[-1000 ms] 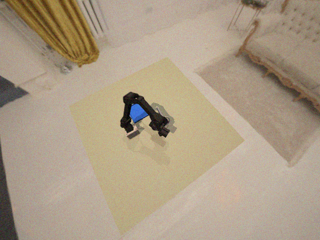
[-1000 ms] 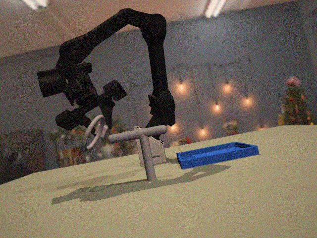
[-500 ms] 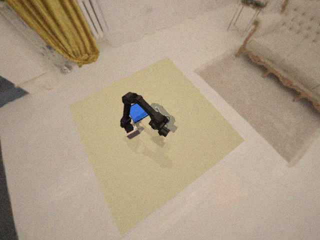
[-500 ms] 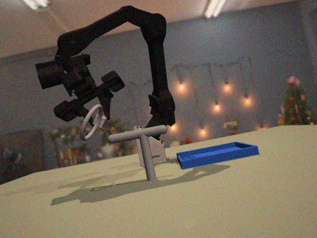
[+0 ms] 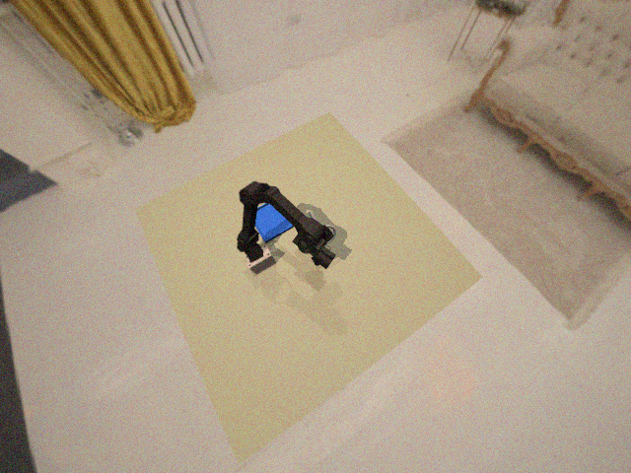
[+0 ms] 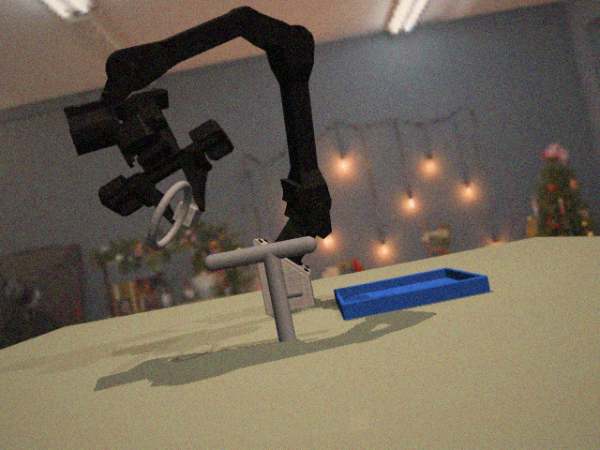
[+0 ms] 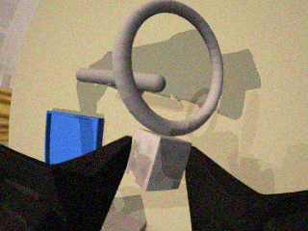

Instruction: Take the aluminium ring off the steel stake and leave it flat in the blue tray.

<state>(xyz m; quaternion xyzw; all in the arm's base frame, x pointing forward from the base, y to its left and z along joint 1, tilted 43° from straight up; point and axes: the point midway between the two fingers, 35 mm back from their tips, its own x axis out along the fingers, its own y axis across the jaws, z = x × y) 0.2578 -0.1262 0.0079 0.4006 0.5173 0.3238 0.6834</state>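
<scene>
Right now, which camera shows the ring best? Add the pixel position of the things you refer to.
The wrist view: the ring (image 5: 333, 233) (image 6: 156, 226) (image 7: 218, 72) is big there, nearly its whole loop showing, with its tab (image 6: 191, 216) (image 7: 166, 161) between the fingers. The exterior view shows it smaller and tilted, in the air. The top view shows just a bit of it beside the dark arm (image 5: 290, 206).
</scene>
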